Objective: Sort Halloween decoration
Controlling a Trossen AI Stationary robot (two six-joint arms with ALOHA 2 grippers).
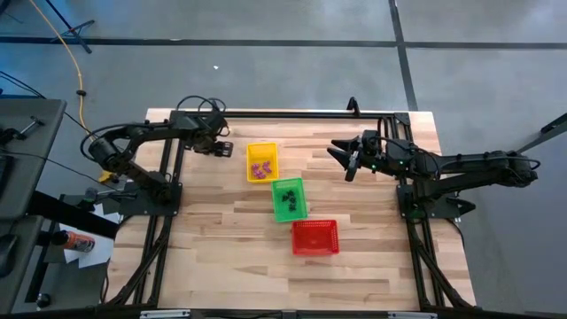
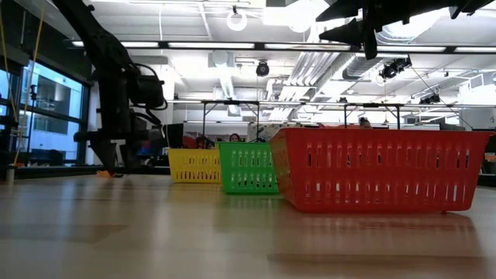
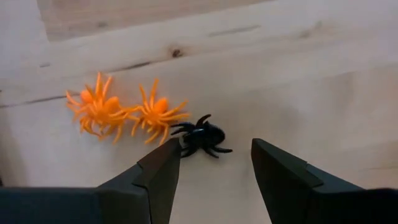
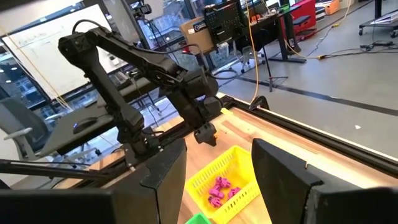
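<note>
Black spider [image 3: 203, 138] on bare wood surface [image 3: 298, 81] beside two orange spiders [image 3: 124, 112], just ahead of left pincer [image 3: 214, 165], released, low for pickup. Right pincer [image 4: 217, 168] released, parked high, clear of baskets.

High: overhead, straight down, whole table [image 1: 230, 266]. Low: tabletop level, facing baskets. Left wrist: close above tabletop. Right wrist: raised, facing left arm; shares yellow basket [image 4: 227, 180] with high.

Three baskets [image 1: 290, 197], two orange spiders [image 3: 124, 113] (one black spider [image 3: 202, 136])
</note>
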